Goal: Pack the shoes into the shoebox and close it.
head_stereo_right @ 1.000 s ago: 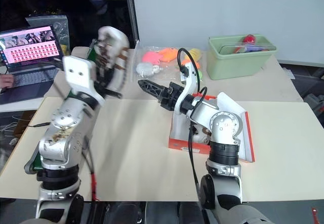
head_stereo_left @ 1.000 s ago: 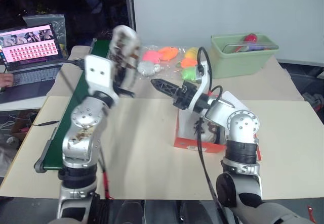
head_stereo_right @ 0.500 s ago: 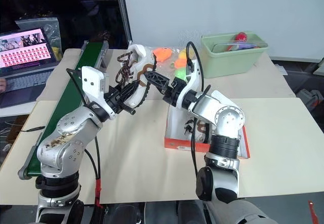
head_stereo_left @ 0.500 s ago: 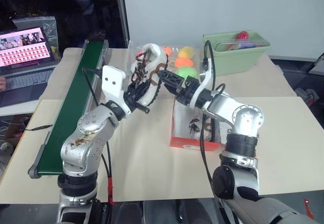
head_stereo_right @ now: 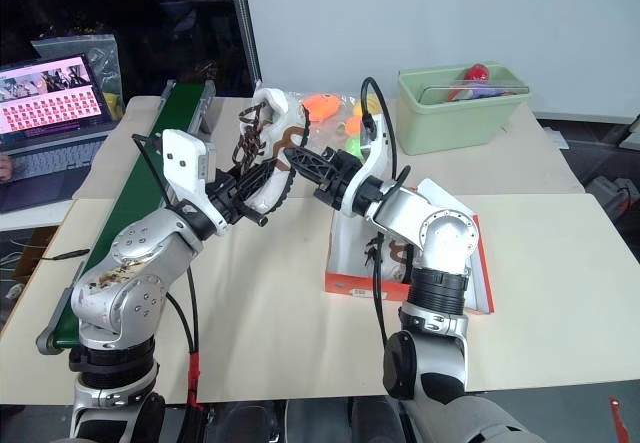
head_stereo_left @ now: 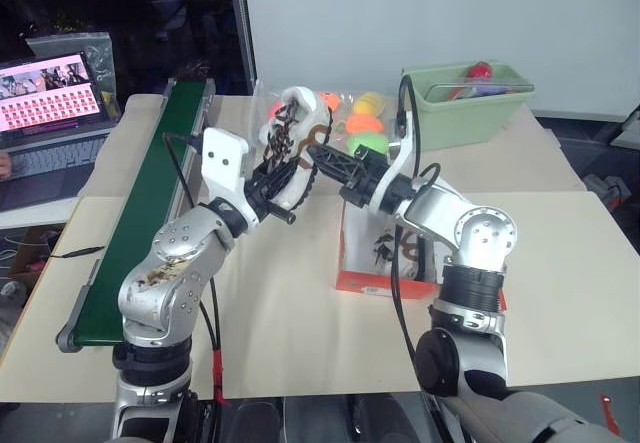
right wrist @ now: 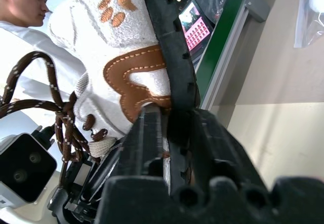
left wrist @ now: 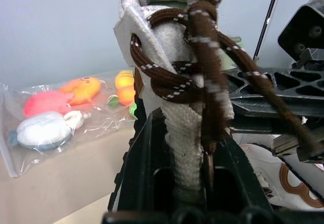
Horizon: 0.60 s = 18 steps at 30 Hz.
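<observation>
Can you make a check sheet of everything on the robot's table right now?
Surface: beige table, mostly bare.
Job's things: one shoe held up in the air; shoebox open with the other shoe inside.
Clutter: bag of toys, green bin.
Grippers: left gripper shut on the shoe; right gripper closing on the same shoe.
Cables: black cable along the right arm.
Surroundings: conveyor belt, laptop.
</observation>
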### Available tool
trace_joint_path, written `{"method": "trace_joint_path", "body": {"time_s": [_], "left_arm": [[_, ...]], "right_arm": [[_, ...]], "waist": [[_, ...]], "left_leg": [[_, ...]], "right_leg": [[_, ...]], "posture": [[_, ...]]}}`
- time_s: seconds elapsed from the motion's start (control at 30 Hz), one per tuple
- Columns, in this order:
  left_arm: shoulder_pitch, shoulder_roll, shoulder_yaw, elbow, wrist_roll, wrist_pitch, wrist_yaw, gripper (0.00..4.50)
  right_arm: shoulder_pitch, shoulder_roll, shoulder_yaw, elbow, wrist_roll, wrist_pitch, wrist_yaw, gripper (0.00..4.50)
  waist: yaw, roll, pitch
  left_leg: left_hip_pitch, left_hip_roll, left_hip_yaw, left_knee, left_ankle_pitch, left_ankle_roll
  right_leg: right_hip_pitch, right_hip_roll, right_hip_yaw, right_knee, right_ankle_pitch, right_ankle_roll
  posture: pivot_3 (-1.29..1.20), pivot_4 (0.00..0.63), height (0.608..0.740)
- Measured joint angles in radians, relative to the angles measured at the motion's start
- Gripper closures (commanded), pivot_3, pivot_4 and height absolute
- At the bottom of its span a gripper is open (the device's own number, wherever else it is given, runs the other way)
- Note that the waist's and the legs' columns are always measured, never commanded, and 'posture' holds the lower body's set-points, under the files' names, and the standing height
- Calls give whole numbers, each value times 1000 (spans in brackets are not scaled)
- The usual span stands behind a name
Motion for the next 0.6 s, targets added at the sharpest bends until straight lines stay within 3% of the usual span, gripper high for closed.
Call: {"method": "trace_joint_path", "body": {"time_s": [0.17,0.2,0.33,0.5,0.6], "left_arm": [[-2,15,-6,-1,2,-2,-2,4286],[-1,22,-10,-2,6,-5,-4,3383],[4,43,-24,-6,27,-48,-13,2017],[6,50,-40,-12,31,-51,-21,2017],[15,50,-42,-12,30,-53,-28,2017]], "right_arm": [[6,23,-10,-5,50,-3,-58,4302],[13,32,-13,-11,64,-6,-76,4302],[21,53,-22,-30,112,-29,-140,4302],[21,53,-18,-30,128,-99,-186,4302],[7,19,-2,-16,51,-188,-176,4302]], "waist": [[0,0,0],[0,0,0],[0,0,0],[0,0,0],[0,0,0]], "left_leg": [[0,0,0,0,0,0],[0,0,0,0,0,0],[0,0,0,0,0,0],[0,0,0,0,0,0],[0,0,0,0,0,0]], "right_leg": [[0,0,0,0,0,0],[0,0,0,0,0,0],[0,0,0,0,0,0],[0,0,0,-1,0,0],[0,0,0,-1,0,0]], "posture": [[0,150,729],[0,150,729],[0,150,729],[0,150,729],[0,150,729]]}}
